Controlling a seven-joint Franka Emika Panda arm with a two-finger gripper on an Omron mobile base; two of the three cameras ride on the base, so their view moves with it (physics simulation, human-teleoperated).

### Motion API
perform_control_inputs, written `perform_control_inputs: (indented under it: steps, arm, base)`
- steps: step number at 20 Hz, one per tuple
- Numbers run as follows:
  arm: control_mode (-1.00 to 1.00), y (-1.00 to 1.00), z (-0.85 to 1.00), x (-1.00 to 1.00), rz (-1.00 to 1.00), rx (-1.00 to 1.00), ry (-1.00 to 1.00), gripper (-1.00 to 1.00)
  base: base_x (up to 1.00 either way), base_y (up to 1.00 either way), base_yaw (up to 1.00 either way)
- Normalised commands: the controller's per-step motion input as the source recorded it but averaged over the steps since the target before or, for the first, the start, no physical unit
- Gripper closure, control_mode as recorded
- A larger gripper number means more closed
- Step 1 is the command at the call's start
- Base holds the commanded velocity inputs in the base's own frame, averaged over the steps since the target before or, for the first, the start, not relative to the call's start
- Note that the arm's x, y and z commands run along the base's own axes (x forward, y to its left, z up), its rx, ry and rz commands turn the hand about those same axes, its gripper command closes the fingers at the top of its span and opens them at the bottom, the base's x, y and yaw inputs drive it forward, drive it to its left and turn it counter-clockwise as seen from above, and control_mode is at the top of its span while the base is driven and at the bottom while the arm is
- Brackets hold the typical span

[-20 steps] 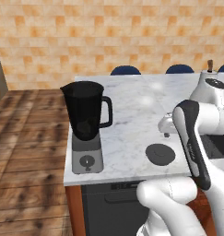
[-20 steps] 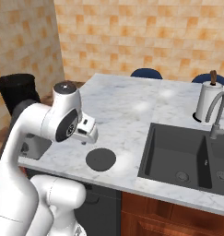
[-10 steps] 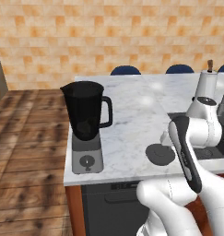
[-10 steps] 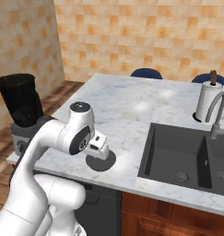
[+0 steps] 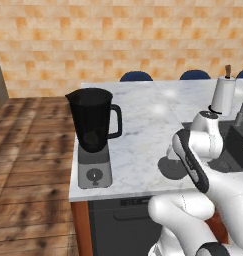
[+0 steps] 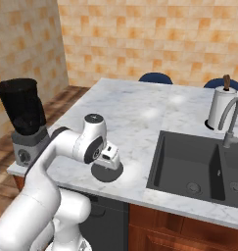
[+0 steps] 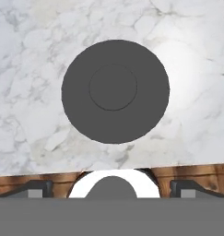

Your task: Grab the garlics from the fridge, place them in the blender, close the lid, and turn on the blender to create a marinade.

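The blender, a black jar on a grey base with one knob, stands at the counter's left end without its lid. Its dark inside hides whatever it holds. The lid, a flat dark round disc, lies on the marble near the counter's front edge. My gripper hangs just above the lid, pointing down at it. It is open, with its fingertips wide apart and nothing between them. The garlics and the fridge are out of view.
A dark double sink with a faucet lies right of the lid. A paper towel roll stands behind it. Blue chairs sit at the counter's far side. The counter's front edge runs just below the lid.
My arm has swung down and toward the front edge, bringing the hand low over the lid. The gripper has stayed open. Blender and lid have not moved.
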Motion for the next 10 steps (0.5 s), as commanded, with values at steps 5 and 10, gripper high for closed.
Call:
perform_control_inputs:
  steps: [5, 10]
  arm:
    - [-1.00, 0.00, -0.44, 0.39, 0.00, 0.00, 0.06, -1.00]
    - [-1.00, 0.00, -0.36, 0.35, 0.00, 0.00, 0.03, -1.00]
  base:
    - [0.00, 0.00, 0.00]
    - [0.00, 0.00, 0.00]
